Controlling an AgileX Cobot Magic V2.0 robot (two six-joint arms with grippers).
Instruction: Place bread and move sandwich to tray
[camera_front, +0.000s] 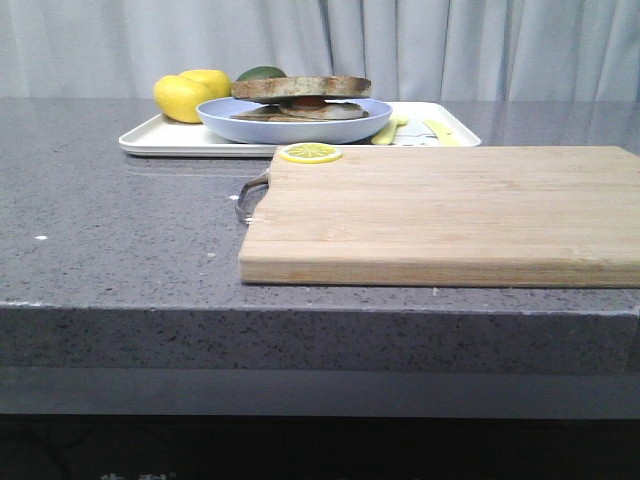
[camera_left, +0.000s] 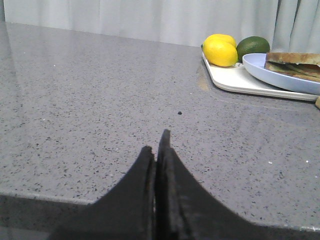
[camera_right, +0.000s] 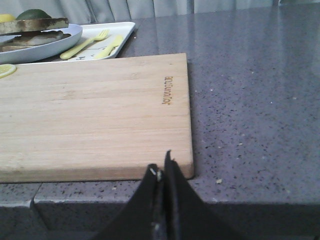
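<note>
The bread (camera_front: 300, 87), a brown-crusted slice, lies on top of the sandwich (camera_front: 312, 110), whose pale egg layer shows beneath it. Both sit on a pale blue plate (camera_front: 240, 122) that stands on the white tray (camera_front: 160, 142) at the back of the counter. The stack also shows in the left wrist view (camera_left: 295, 64) and the right wrist view (camera_right: 35, 25). My left gripper (camera_left: 159, 145) is shut and empty over bare counter, well short of the tray (camera_left: 225, 79). My right gripper (camera_right: 161, 167) is shut and empty at the near right corner of the cutting board (camera_right: 95, 110).
Two lemons (camera_front: 190, 95) and a green fruit (camera_front: 262, 73) lie on the tray's left end, yellow cutlery (camera_right: 85, 45) on its right end. A wooden cutting board (camera_front: 450, 210) with a lemon slice (camera_front: 309, 153) fills the near right. The grey counter's front edge is close.
</note>
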